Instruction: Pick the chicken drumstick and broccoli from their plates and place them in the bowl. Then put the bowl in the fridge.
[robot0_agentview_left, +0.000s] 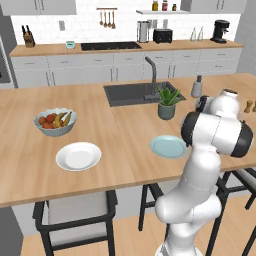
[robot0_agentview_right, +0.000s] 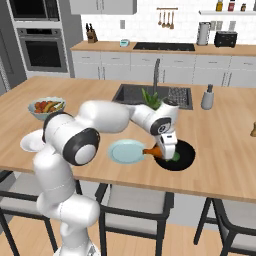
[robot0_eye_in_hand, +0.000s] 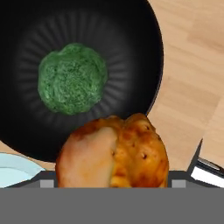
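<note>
Drumstick (robot0_eye_in_hand: 114, 152): held between the gripper (robot0_agentview_right: 167, 151) jaws, set wide around it, above the bowl (robot0_eye_in_hand: 131, 57) near rim.
Axis: bone end is pointed toward the blue plate (robot0_agentview_right: 126, 151).
Broccoli (robot0_eye_in_hand: 72, 78): already seated at bowl centre.
Release: judged due slightly further inward.

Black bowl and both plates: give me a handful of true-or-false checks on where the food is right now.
1. The broccoli lies inside the black bowl. True.
2. The chicken drumstick still rests on the white plate. False: it sits between the tool's fingers, at the bowl's rim.
3. The pale blue-green plate carries no food. True.
4. The bowl stands inside the sink. False: it stands on the wooden counter, beside the blue-green plate.
5. The fruit bowl holds the broccoli. False: it holds fruit.
</note>
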